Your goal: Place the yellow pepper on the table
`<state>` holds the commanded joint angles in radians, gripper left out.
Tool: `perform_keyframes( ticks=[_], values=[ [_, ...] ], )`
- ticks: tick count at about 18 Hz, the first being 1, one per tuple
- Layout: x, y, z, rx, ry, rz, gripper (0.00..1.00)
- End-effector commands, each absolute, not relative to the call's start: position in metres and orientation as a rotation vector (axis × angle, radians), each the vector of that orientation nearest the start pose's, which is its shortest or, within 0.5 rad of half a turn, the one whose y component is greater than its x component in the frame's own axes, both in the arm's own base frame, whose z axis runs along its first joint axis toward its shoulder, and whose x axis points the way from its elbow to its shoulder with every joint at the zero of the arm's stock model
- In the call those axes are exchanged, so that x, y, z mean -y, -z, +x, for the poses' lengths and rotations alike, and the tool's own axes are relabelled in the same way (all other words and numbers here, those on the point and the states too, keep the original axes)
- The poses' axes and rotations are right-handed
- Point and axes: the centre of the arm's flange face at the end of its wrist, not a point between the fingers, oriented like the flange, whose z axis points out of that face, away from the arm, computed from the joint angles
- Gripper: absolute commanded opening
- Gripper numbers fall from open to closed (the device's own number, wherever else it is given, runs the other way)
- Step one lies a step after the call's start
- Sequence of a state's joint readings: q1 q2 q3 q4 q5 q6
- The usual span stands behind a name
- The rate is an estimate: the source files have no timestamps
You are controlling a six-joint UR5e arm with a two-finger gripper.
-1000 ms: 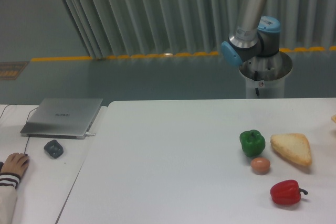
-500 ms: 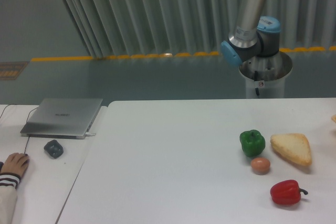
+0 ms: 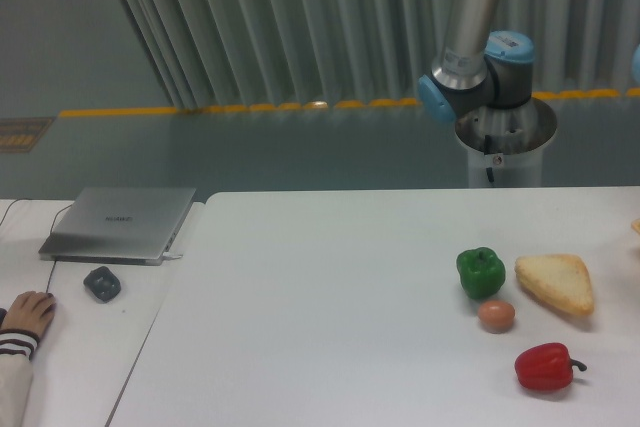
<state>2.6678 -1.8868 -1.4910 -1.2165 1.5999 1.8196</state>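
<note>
A green bell pepper (image 3: 481,272) is located right of centre, with a slice of bread (image 3: 556,283) just beside it. A brown egg (image 3: 496,315) lies below the green pepper, and a red bell pepper (image 3: 546,366) nearer the front edge. On the adjoining desk (image 3: 90,347), a closed laptop (image 3: 120,223) and a grey mouse (image 3: 102,283) are placed.
</note>
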Motion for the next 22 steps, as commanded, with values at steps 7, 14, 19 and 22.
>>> perform_keyframes(
  ticks=[7,14,19,22],
  values=[
    [-0.444,-0.390,-0.459,-1.071,-0.205,-2.953,1.00],
    [-0.469,-0.388,-0.434,-1.032,-0.202,-2.958,1.00],
    [-0.482,-0.384,-0.414,-1.053,-0.187,-2.953,1.00],
    [-0.488,-0.386,-0.404,-1.036,-0.190,-2.953,1.00]
  ],
)
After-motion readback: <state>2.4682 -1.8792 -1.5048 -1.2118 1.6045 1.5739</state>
